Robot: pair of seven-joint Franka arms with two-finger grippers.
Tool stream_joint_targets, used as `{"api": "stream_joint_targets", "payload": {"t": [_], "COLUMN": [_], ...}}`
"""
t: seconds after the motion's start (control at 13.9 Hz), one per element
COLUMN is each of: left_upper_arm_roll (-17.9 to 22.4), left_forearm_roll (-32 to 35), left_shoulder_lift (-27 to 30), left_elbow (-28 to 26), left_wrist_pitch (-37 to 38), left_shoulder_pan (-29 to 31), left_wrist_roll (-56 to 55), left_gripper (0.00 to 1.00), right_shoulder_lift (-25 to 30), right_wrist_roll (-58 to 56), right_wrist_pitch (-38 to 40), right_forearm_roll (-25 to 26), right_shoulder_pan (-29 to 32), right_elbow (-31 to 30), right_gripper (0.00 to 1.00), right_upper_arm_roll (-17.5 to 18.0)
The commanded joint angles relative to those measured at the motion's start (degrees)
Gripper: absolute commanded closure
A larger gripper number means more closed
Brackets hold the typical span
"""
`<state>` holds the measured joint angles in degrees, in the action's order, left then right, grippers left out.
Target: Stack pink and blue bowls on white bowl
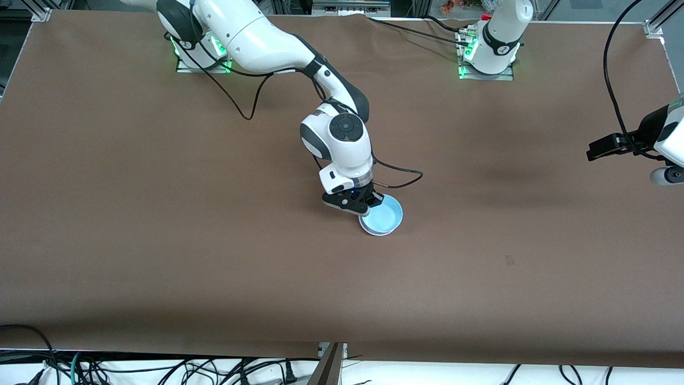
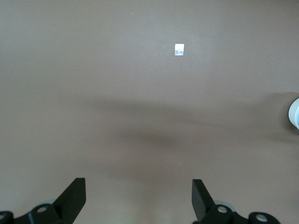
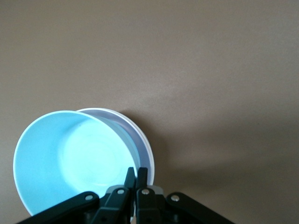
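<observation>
Progress: my right tool point(image 1: 368, 206) is lowering nothing further that I can judge; the blue bowl point(image 1: 382, 215) sits tilted over the white bowl point(image 3: 142, 140), not yet settled flat.
Pink bowl: not visible on its own; I cannot tell whether it lies under the blue one.
Right tool: clenched on the blue bowl's rim, at the stack's edge.
Stack: about mid-surface.
Left tool point(image 2: 138, 198): released, empty, waiting over bare surface point(image 1: 160, 224) near the left arm's end.
Left: let go.

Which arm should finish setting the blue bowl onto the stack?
Right. The right gripper is shut on the blue bowl rim, over the white bowl. The left gripper waits open at the table's edge.
</observation>
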<state>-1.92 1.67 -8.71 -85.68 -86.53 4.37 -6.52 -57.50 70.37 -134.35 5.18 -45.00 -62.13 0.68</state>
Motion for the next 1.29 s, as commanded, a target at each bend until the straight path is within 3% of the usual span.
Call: {"api": "stream_joint_targets", "payload": {"t": [0.0, 0.36, 0.57, 0.72, 0.93, 1.22], "left_upper_arm_roll": [0.08, 0.08, 0.08, 0.08, 0.08, 0.08], "left_forearm_roll": [-0.88, -0.88, -0.88, -0.88, -0.88, -0.88], "left_shoulder_lift": [-0.69, -0.69, -0.69, -0.69, -0.69, -0.69], "left_elbow": [1.84, 1.84, 1.84, 1.84, 1.84, 1.84], "left_wrist_pitch": [1.46, 1.46, 1.46, 1.46, 1.46, 1.46], "left_shoulder_pan": [0.28, 0.37, 0.37, 0.37, 0.37, 0.37], "left_wrist_roll": [1.16, 1.16, 1.25, 1.25, 1.25, 1.25], "left_gripper": [0.00, 0.00, 0.00, 0.00, 0.00, 0.00], "right_shoulder_lift": [-1.73, -1.91, -1.47, -1.30, 0.72, 9.75], "right_wrist_roll": [1.52, 0.38, -0.41, -0.50, -1.98, -13.47], "right_wrist_pitch": [-0.21, -0.12, 0.41, 0.50, 4.25, 17.95], "right_forearm_roll": [1.14, 2.55, 2.46, 2.46, 2.29, -2.44], "right_shoulder_pan": [-0.52, -0.35, 0.35, 0.44, 2.19, 6.93], "right_elbow": [2.36, 2.36, 2.36, 2.36, 2.45, 2.45], "right_gripper": [1.00, 0.98, 0.66, 0.61, 0.59, 0.59], "right_upper_arm_roll": [-0.50, -0.68, -1.20, -1.38, -0.86, -0.33]}}
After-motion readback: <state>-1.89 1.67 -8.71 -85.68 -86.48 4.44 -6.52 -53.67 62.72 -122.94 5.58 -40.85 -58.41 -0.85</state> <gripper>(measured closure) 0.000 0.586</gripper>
